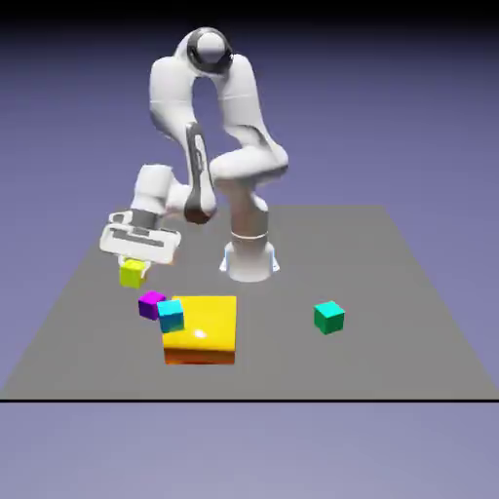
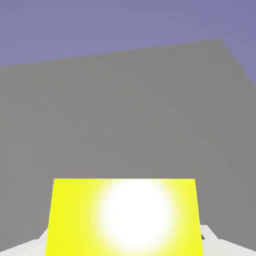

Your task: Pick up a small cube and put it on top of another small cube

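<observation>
Blows out to a round, soft-edged white glare on the lime cube [image 2: 75, 220] in the hand view. Glints small and white on the large yellow block [image 1: 203, 317] in the exterior view, deepens to orange low down its front, fades to black atop the backdrop [image 1: 390, 117].

The small lime cube [image 1: 133, 274] is gripped in the pincer [image 1: 134, 263], raised above the counter [image 1: 283, 365] and tilted slightly in the exterior view; its face in the hand view is bright yellow with a white glare.
</observation>
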Motion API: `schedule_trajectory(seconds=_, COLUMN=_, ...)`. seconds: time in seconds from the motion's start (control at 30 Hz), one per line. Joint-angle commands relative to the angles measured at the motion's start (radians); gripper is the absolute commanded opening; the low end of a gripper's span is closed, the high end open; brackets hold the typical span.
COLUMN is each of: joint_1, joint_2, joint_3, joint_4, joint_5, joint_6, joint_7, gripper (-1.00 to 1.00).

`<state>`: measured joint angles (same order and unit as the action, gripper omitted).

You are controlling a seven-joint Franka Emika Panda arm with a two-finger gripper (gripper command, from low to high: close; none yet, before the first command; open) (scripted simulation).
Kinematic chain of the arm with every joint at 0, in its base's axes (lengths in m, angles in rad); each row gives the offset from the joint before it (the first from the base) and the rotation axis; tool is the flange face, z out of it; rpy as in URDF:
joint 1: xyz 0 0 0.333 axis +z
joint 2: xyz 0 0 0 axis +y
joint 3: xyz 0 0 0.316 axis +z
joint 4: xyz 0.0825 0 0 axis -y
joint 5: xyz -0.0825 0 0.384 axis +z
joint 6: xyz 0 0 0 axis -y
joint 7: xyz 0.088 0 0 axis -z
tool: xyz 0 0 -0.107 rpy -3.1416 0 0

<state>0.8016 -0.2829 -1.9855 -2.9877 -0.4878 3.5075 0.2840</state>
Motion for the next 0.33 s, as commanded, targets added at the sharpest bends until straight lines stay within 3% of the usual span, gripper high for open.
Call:
schedule_trajectory(seconds=0.0, joint_1=0.036, joint_2=-0.009, joint_3=-0.031, joint_4=-0.005, joint_5=0.037, joint_6=-0.002, joint_7=-0.035, gripper=-1.00)
schedule_trajectory(seconds=0.2, joint_1=0.250, joint_2=-0.062, joint_3=-0.211, joint_4=-0.033, joint_5=0.252, joint_6=-0.014, joint_7=-0.235, gripper=-1.00)
schedule_trajectory(seconds=0.23, joint_1=0.250, joint_2=-0.062, joint_3=-0.211, joint_4=-0.033, joint_5=0.252, joint_6=-0.014, joint_7=-0.235, gripper=1.00)
schedule_trajectory(seconds=0.3, joint_1=0.214, joint_2=-0.053, joint_3=-0.180, joint_4=-0.028, joint_5=0.216, joint_6=-0.012, joint_7=-0.201, gripper=1.00)
